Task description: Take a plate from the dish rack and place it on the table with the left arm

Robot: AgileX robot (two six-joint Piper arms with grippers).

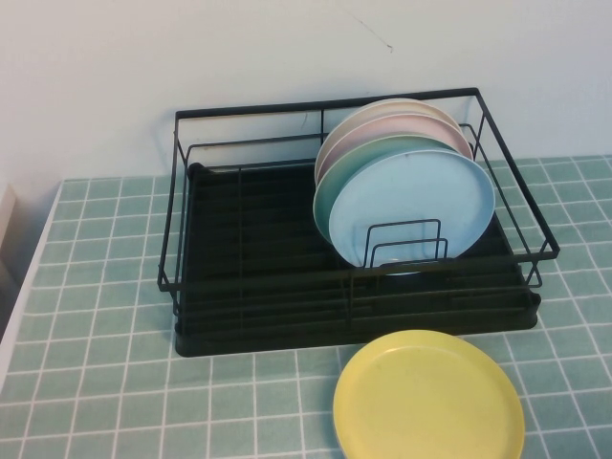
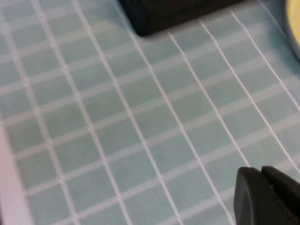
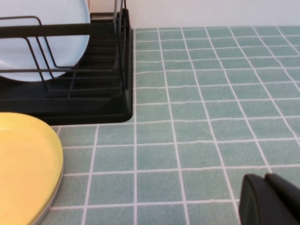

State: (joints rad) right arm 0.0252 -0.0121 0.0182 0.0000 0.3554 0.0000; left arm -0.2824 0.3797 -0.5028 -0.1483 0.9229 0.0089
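Note:
The yellow plate (image 1: 428,397) lies flat on the mint-green tiled table (image 1: 96,287), just in front of the right part of the black dish rack (image 1: 249,330). Neither arm shows in the high view. My left gripper (image 2: 260,171) is shut and empty, well above bare tiles left of the plate; the rack's corner (image 2: 173,11) and a sliver of the yellow plate (image 2: 295,23) show beyond it. My right gripper (image 3: 265,177) is shut and empty over tiles, to the right of the yellow plate (image 3: 23,164) and the rack (image 3: 93,101).
Several plates stand upright in the rack's right half, the light blue plate (image 1: 411,206) in front, teal, pink and cream ones behind. The light blue plate (image 3: 42,23) also shows in the right wrist view. A white wall runs behind the rack. The table's left edge (image 1: 19,306) is near.

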